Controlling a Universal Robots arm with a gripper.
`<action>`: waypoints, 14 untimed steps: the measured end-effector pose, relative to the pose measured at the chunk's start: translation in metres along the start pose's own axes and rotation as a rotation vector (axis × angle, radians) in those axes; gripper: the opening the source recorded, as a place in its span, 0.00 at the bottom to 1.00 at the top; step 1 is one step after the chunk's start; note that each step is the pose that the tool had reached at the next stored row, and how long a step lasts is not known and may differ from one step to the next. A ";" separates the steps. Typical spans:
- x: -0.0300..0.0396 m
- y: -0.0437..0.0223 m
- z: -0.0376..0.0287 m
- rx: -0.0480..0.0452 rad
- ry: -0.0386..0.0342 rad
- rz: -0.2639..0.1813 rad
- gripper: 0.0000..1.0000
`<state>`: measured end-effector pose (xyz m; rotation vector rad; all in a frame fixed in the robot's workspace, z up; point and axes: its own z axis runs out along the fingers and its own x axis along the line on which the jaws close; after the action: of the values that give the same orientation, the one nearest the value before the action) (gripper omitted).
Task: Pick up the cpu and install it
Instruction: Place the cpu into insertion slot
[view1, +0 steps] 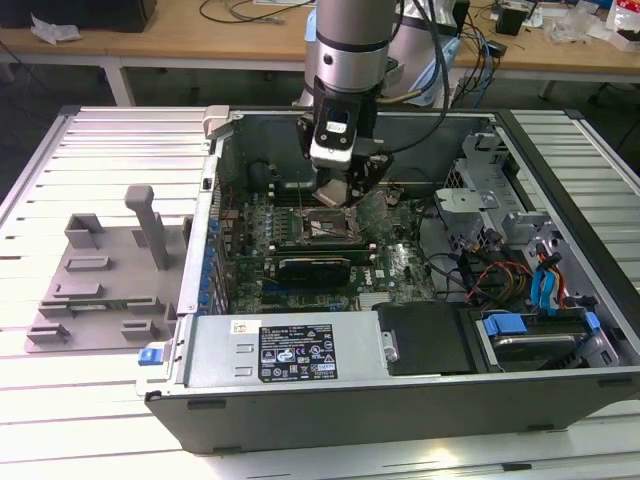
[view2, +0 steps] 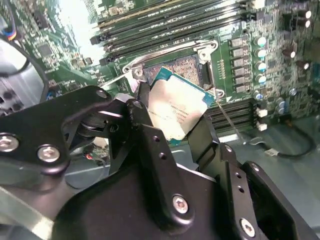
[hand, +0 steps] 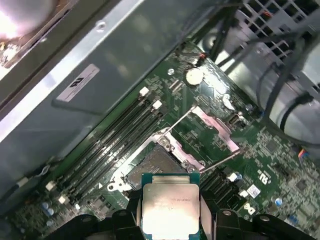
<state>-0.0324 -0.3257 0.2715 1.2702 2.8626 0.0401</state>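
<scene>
No print can be read. The black label (view1: 298, 353) on the power supply (view1: 215, 352) carries white lines too small to make out, with a white sticker (view1: 245, 327) just beside it. In the first wrist view, the cpu (hand: 171, 205) bears faint grey lines, a pale sticker (hand: 76, 82) on the case wall (hand: 125, 55) shows a dark mark, and a small tag (hand: 254, 190) sits on the motherboard (hand: 270, 150); all illegible.
</scene>
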 end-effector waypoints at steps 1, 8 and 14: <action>0.0000 0.0000 0.0001 0.0000 -0.0007 0.027 0.55; 0.0000 0.0000 0.0005 -0.0003 -0.0053 0.194 0.55; 0.0000 0.0000 0.0014 -0.0007 -0.0118 0.431 0.55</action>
<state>-0.0324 -0.3257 0.2701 1.8505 2.5201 0.0358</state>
